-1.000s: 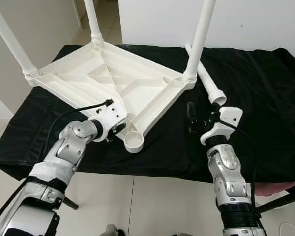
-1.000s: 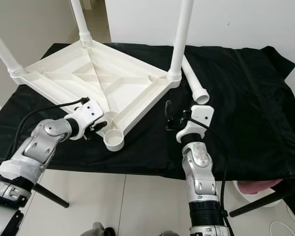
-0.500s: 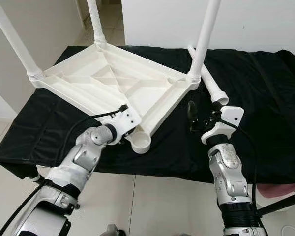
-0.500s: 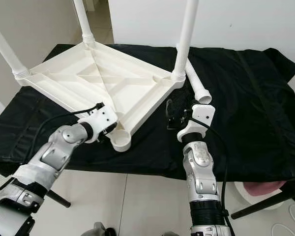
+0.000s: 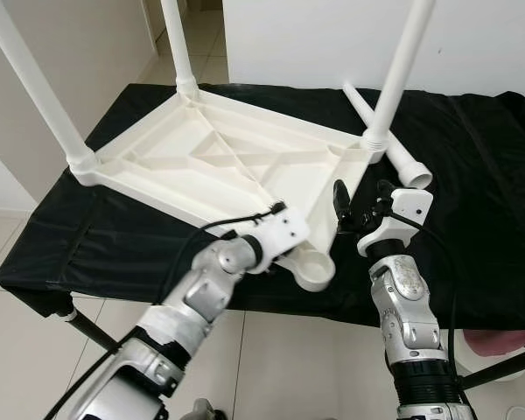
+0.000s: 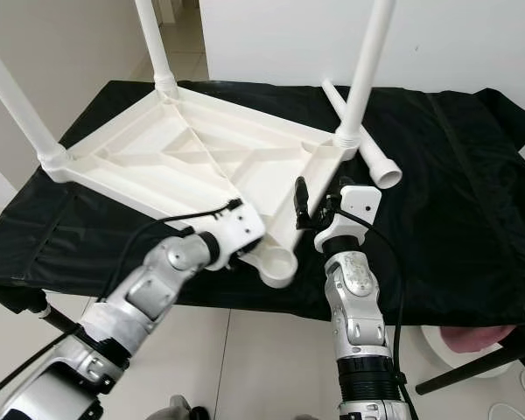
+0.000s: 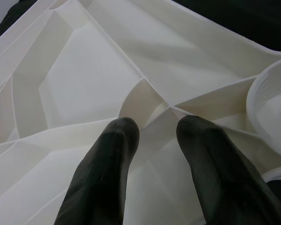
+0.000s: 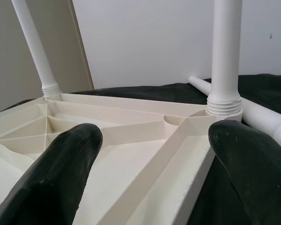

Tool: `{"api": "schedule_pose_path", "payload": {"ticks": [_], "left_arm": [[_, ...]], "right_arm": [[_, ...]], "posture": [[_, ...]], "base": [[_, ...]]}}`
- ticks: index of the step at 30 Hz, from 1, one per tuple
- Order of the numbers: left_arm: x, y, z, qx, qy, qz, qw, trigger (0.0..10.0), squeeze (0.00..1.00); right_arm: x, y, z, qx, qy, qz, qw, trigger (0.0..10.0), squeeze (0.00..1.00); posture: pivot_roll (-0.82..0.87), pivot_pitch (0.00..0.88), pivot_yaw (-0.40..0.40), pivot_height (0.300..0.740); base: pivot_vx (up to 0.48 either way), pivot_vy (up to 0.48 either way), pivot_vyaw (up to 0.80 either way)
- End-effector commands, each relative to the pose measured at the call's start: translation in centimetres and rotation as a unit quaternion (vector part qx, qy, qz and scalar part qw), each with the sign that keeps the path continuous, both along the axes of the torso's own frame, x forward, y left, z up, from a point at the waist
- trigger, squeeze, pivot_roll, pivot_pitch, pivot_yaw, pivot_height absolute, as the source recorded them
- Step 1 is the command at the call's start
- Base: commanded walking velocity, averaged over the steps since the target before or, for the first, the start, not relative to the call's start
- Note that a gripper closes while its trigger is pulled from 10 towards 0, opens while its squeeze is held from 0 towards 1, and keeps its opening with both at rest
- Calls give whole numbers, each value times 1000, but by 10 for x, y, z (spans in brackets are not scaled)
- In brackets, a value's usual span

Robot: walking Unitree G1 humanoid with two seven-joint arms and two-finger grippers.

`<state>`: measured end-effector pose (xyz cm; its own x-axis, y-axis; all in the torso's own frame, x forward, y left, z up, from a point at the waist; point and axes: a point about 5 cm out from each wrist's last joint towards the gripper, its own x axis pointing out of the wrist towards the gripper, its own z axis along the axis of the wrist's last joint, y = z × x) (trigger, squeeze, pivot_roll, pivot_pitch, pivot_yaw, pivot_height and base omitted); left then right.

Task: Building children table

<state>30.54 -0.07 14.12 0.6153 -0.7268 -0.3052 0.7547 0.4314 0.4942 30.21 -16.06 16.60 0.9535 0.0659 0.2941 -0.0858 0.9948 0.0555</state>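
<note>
A white plastic table top (image 5: 219, 162) lies upside down on a black-clothed table (image 5: 481, 201). Three white legs stand in its corner sockets, one of them near my right side (image 5: 398, 79). The near corner socket (image 5: 313, 269) holds nothing. A loose leg (image 5: 404, 164) lies on the cloth behind that fitted leg. My left gripper (image 7: 157, 129) is at the near corner beside the bare socket, its fingers apart over the ribs of the underside. My right gripper (image 5: 359, 197) stands open just off the top's right edge, facing it, with nothing between its fingers (image 8: 61, 173).
The cloth's front edge (image 5: 245, 302) hangs over tiled floor (image 5: 280, 367). A white wall (image 5: 315, 35) backs the table, with a passage at the back left. A pink object (image 5: 500, 337) and a black stand leg (image 5: 499, 363) sit low on the right.
The left gripper has moved right along the front edge, and the table top has swung with it, carrying the bare socket toward the right gripper. The right arm has stayed put.
</note>
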Motion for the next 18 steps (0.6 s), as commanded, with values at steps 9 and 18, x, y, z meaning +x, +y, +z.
{"api": "schedule_pose_path", "payload": {"ticks": [9, 18], "left_arm": [[1, -1, -8, 23, 10, -15, 1000, 10000, 0], [14, 20, 2, 16, -5, -12, 1000, 10000, 0]], "right_arm": [[-1, -1, -2, 6, 0, -9, 1000, 10000, 0], [-2, -4, -3, 7, 1, -16, 1000, 10000, 0]], "posture": [[-153, 41, 96, 740], [-153, 52, 100, 740]], "base": [[0, 0, 0], [0, 0, 0]]}}
